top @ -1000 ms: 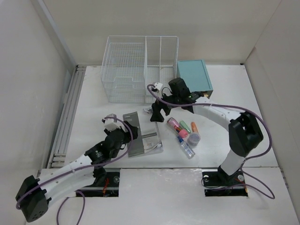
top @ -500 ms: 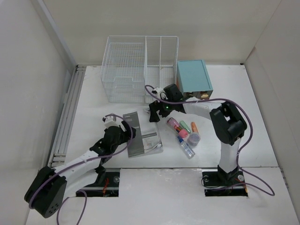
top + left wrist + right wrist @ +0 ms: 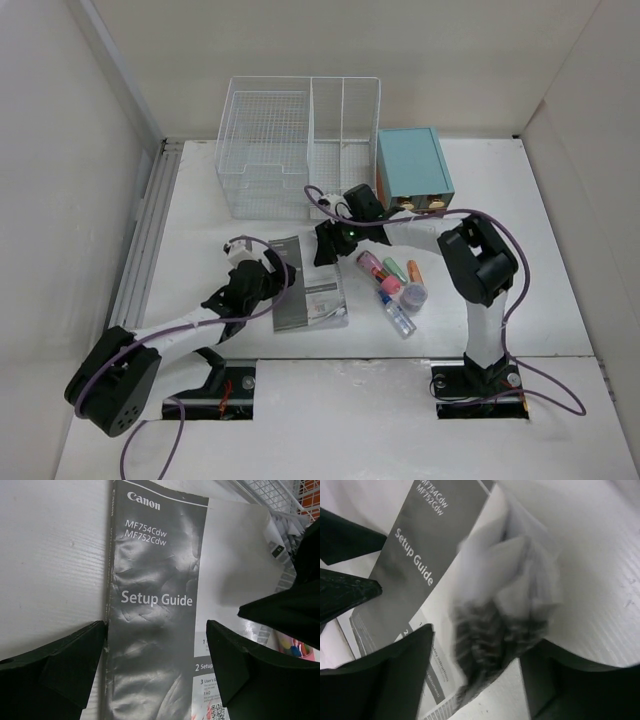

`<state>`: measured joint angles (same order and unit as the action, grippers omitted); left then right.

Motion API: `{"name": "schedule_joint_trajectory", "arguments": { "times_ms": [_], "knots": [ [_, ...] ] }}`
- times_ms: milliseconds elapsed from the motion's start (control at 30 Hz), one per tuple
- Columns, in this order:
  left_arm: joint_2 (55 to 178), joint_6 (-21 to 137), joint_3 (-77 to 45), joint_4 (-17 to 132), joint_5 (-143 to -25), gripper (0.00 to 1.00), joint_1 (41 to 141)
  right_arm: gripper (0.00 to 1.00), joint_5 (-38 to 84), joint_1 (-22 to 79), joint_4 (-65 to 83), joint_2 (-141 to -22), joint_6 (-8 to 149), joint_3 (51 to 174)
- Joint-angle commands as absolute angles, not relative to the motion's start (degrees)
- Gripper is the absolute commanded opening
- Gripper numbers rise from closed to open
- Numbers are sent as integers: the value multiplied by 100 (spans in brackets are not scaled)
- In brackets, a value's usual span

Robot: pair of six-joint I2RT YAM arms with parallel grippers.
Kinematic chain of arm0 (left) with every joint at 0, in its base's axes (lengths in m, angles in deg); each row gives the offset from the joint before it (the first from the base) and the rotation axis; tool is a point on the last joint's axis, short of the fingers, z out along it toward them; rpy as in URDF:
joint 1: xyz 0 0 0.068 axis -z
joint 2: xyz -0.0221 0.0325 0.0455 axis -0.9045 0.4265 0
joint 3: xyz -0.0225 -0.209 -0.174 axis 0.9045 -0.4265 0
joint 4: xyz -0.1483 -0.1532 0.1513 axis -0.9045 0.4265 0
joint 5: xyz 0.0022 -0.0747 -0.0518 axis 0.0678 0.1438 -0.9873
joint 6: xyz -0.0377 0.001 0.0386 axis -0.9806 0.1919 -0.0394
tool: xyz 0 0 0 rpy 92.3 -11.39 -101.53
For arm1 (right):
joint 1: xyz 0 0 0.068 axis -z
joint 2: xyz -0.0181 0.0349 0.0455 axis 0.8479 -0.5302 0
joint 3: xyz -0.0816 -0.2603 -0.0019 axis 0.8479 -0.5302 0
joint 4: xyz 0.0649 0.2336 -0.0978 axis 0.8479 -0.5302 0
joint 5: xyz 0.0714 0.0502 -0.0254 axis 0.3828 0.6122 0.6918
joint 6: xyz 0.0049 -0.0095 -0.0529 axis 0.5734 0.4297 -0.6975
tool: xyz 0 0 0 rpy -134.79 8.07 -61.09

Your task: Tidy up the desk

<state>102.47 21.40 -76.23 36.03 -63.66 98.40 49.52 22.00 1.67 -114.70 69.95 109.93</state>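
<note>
The left arm [image 3: 170, 335] is lying low, stretching from its base toward the middle of the white surface [image 3: 200, 210]. That surface is filling the floor of the overhead view between pale walls, with a metal rail [image 3: 140, 250] along its left edge. The left pincer [image 3: 155, 627] is standing wide open over the Setup Guide booklet [image 3: 305, 290]. One finger is beside the booklet's spine and the other is over its white page, gripping nothing.

The right arm [image 3: 480, 265] is folding sharply at the elbow and reaching left. The right pincer [image 3: 482, 640] is pointing down by the booklet's far corner, jaws apart on either side of its curled-up page edge. The wrist view is blurring, so whether the pads are pressing the page cannot be told.

A wire basket [image 3: 300, 140] and a teal box [image 3: 413, 165] are sitting behind, and pens [image 3: 395, 280] are lying just right of the booklet.

Against a second ago, the right elbow is sitting closer in and more upright, with its pincer nearer the booklet. The left pincer is standing lower over the booklet's left edge. The booklet and pens are lying where they were.
</note>
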Motion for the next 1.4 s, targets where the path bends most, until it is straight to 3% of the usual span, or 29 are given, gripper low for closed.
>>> {"name": "schedule_joint_trajectory", "arguments": {
  "times_ms": [0, 33, 167, 400, 600, 733, 1067, 1200, 1233, 1333, 1367],
  "knots": [
    [10590, 1964, -7569, 3866, -6651, 80, 9920, 67, 5540, 2063, 552, -11520, 7160, 10906],
    [10591, 1964, -7499, 3866, -6651, 80, 9920, 45, 5627, 2063, 553, -11520, 7160, 10906],
    [10652, 2016, -7376, 3866, -6651, 82, 9920, 0, 5751, 2063, 605, -11354, 7160, 10853],
    [9785, 2315, -7323, 4226, -6598, 91, 9920, 0, 6523, 2308, 605, -10405, 7098, 10853],
    [9132, 2710, -7454, 4446, -6729, 93, 9920, 0, 7744, 2573, 605, -10079, 7160, 10906],
    [8711, 2922, -7849, 3587, -7448, 91, 9920, 0, 8369, 2573, 605, -10201, 7160, 10906],
    [8429, 3220, -8228, 1705, -9585, 56, 9859, 0, 8880, 2573, 605, -10097, 6994, 10906],
    [8210, 3220, -8228, 1424, -10025, 30, 9859, 0, 8880, 2573, 605, -10044, 6932, 10906],
    [8122, 3220, -8228, 1423, -10026, 18, 9859, 0, 8880, 2573, 605, -9983, 6932, 10906],
    [7946, 3220, -8175, 1545, -10131, 0, 9859, 0, 8880, 2573, 605, -9930, 6870, 10906],
    [7945, 3273, -8115, 1546, -10131, 0, 9859, 0, 8880, 2573, 605, -9860, 6870, 10906]
  ]
}}
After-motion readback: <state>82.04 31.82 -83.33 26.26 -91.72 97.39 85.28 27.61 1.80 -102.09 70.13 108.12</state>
